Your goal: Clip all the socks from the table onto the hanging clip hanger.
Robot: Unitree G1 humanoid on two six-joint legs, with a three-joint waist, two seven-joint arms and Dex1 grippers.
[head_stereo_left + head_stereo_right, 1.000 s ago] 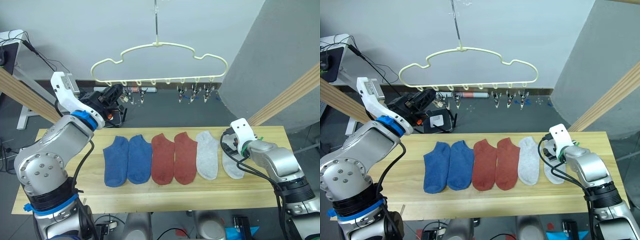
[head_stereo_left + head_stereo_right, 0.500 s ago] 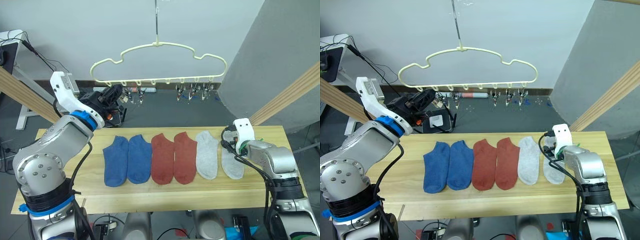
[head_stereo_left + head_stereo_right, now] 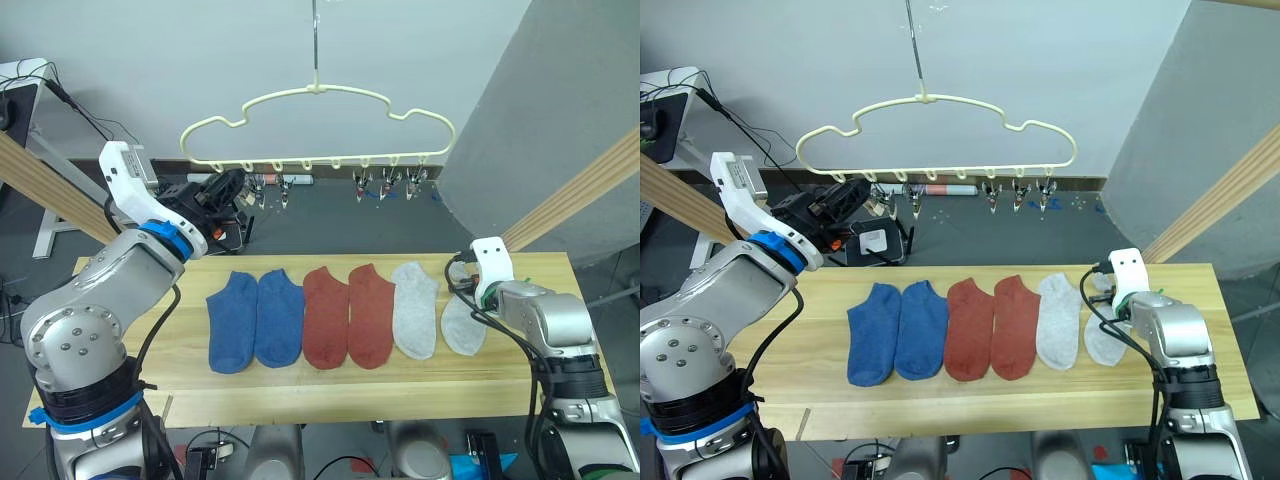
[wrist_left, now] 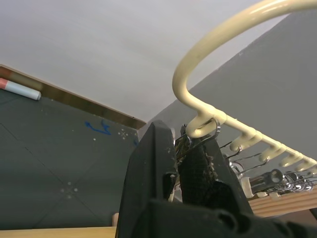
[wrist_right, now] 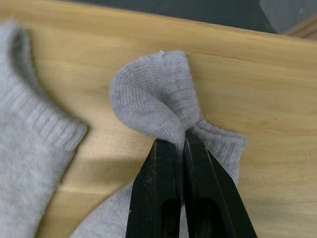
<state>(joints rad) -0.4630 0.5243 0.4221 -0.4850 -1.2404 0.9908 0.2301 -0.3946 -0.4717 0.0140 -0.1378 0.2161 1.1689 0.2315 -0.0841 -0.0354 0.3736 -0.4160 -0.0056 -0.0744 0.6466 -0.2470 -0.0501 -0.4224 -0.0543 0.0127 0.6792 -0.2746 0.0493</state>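
Six socks lie in a row on the wooden table point(image 3: 300, 385): two blue point(image 3: 232, 322), two rust-red point(image 3: 324, 316) and two light grey point(image 3: 414, 308). At the row's right end, my right gripper point(image 5: 178, 144) is shut on the bunched cuff of the rightmost grey sock point(image 5: 148, 104), which still rests on the wood. The pale yellow clip hanger point(image 3: 315, 92) hangs above the table's far edge with a row of metal clips point(image 3: 385, 185). My left gripper point(image 4: 179, 158) is raised at the hanger's left end, shut on the leftmost clip point(image 4: 198, 130).
Slanted wooden beams point(image 3: 40, 185) rise behind the table's left and right point(image 3: 580, 190) ends. A grey panel point(image 3: 560, 90) stands at the back right. Cables and gear point(image 3: 875, 240) lie on the dark floor behind the table.
My right gripper has closed on the rightmost grey sock's cuff, and the sock has bunched up and shortened. The left arm stays at the hanger's clip.
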